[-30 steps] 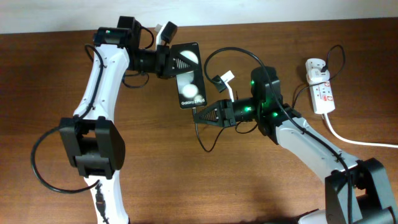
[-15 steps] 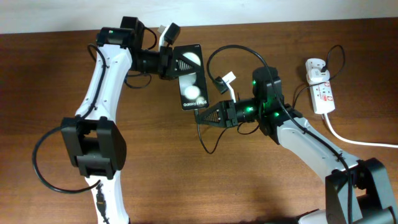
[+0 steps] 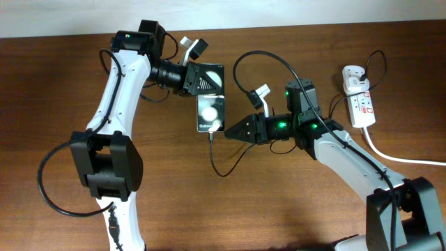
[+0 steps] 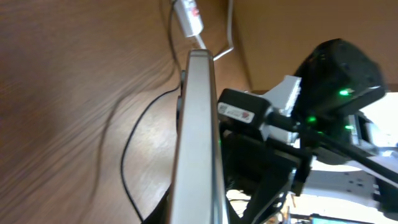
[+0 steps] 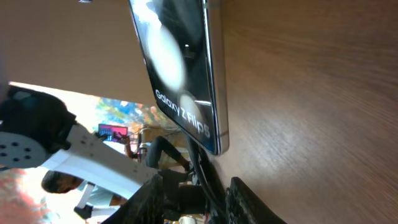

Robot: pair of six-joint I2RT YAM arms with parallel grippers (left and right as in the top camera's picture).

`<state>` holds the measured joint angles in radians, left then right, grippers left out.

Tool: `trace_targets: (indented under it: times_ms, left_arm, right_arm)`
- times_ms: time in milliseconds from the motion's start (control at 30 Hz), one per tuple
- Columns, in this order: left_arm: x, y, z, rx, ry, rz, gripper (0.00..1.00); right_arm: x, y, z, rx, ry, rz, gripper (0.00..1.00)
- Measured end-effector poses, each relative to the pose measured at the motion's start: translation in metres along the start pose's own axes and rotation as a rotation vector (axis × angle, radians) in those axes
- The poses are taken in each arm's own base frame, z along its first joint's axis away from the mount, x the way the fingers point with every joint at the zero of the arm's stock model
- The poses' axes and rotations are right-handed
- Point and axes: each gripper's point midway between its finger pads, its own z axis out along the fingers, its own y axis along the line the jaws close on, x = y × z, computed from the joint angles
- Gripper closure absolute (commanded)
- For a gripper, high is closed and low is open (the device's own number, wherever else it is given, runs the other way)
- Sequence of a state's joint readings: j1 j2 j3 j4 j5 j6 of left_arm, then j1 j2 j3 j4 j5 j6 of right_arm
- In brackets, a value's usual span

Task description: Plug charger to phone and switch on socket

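Where charger meets phone, the tip is hidden; left gripper clamps phone; right gripper part-open just right of charger.

The left arm is reached to the far centre, its tool clamped on the phone's far end. The right arm is stretched leftward, its tool held slightly parted.

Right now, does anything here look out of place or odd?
The Galaxy Z Flip phone isn't lying flat: the left gripper clamps its top end, holding it tilted. The charger cable trails from its lower end in a loose loop. Nothing looks spilled or damaged.
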<state>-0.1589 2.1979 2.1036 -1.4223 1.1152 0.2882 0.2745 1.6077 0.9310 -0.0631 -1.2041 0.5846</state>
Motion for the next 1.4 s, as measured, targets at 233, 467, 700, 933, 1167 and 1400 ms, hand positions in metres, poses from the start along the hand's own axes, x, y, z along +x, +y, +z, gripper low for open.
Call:
trace_targets:
  times_ms: [233,467,700,933,1167,1400]
  left_arm:
    - [0.011,0.023,0.002,-0.106,0.044,-0.042,1.00]
    - [0.022,0.045,0.009,-0.148,0.072,-0.065,1.00]
    - [0.035,0.070,0.022,-0.151,0.079,-0.116,1.00]
    - [0.041,0.096,0.034,-0.167,0.053,-0.205,1.00]
    - [0.043,0.104,0.036,-0.193,0.046,-0.262,1.00]
    - [0.044,0.112,0.034,-0.243,0.044,-0.324,1.00]
  right_arm:
    - [0.005,-0.023,-0.001,0.110,-0.016,0.075,0.63]
    - [0.015,-0.039,-0.004,0.190,-0.005,0.117,0.63]
    - [0.016,-0.044,-0.005,0.214,-0.005,0.118,0.63]
    - [0.017,-0.045,-0.005,0.218,-0.005,0.121,0.63]
    - [0.017,-0.045,-0.005,0.219,-0.002,0.114,0.62]
    - [0.017,-0.045,-0.005,0.219,-0.001,0.107,0.62]
